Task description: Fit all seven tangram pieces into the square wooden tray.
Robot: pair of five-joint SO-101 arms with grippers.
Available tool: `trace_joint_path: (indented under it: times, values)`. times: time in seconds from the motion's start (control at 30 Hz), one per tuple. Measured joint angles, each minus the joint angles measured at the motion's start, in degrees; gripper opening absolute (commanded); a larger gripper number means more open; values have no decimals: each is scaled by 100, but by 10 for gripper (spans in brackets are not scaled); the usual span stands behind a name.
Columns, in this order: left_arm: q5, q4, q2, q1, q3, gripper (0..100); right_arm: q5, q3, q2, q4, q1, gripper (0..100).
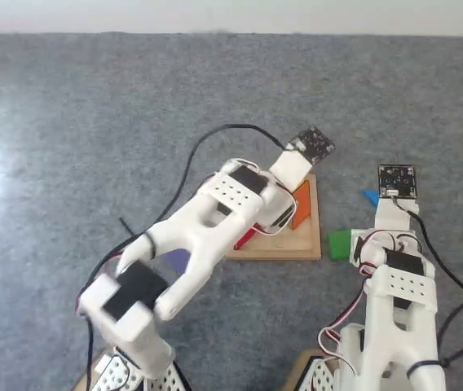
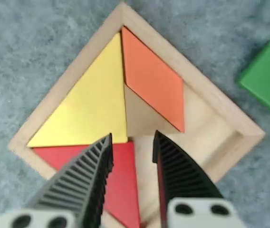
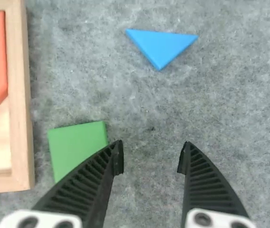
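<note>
The tray (image 2: 197, 84) holds a yellow piece (image 2: 90, 104), orange piece (image 2: 154, 80) and red piece (image 2: 123, 178). Left tool (image 2: 132, 138) hovers above, slightly parted, empty; right tool (image 3: 151, 148) hangs open, empty.

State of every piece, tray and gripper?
tray: partly filled
yellow triangle: in tray
orange parallelogram: in tray
red triangle: in tray
green square: on table, outside tray
blue triangle: on table, outside tray
purple piece: on table, outside tray
left gripper: open, empty, over tray
right gripper: open, empty, over table
</note>
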Motion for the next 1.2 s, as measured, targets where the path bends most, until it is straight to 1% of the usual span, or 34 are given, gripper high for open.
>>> trace_joint_path:
  times: [0.13,0.27,0.4,0.57,0.63,0.73,0.97,1.2]
  values:
    - [0,624,-1037,-62,0,130,0,0,0,0,-9,202]
    - [0,949,-2207,-589,308,130,0,0,0,0,-9,202]
    - [9,844,-2989,-1547,1257,130,0,0,0,0,-105,202]
    - [0,264,-3191,-2505,2611,130,123,9,0,0,-527,202]
    - [167,149,-3218,-2813,2884,130,202,9,0,0,-703,202]
    - [448,79,-3244,-3235,2919,130,220,9,0,0,-835,202]
    - [580,-35,-3262,-3367,2963,130,281,44,0,0,-932,202]
    - [738,-853,-3262,-3341,3499,130,343,44,0,176,-1442,205]
